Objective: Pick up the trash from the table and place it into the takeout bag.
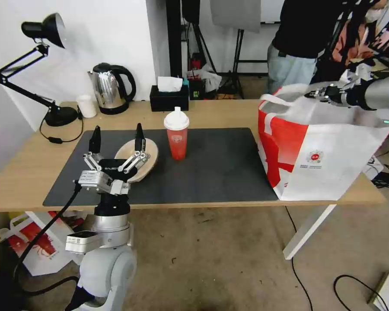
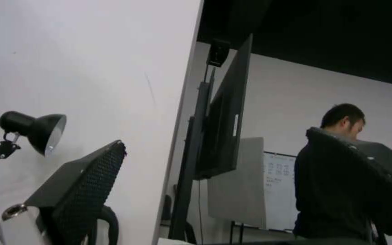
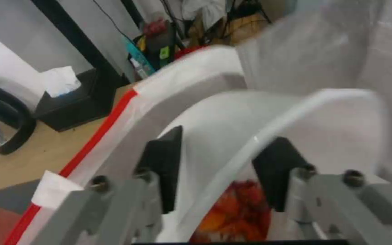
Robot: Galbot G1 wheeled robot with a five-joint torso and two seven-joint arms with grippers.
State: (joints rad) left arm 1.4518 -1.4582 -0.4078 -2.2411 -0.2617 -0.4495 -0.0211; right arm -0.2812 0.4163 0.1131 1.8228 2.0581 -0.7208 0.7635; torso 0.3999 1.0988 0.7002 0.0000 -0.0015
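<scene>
The white bowl (image 3: 296, 136) with red crayfish is being released by the right gripper (image 3: 223, 170) over the takeout bag (image 1: 324, 160) on the desk (image 1: 229, 113), while the left gripper (image 1: 116, 140) is held wide apart above the tan bowl (image 1: 149, 160).

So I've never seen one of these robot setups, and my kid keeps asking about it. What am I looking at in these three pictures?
It is a two-armed robot clearing trash from a table into a takeout bag. The wide picture comes from a camera on its head, looking down at the work. The other two come from cameras on its wrists.

On the table's black mat stand a red cup and a tan pulp bowl. Behind the mat are a kettle, a white mug, a black tissue box and a desk lamp.

The left gripper hovers open at the pulp bowl, fingers pointing up. The right gripper is at the bag's mouth, its fingers either side of the rim of a white bowl of red crayfish, tipped on edge.
</scene>
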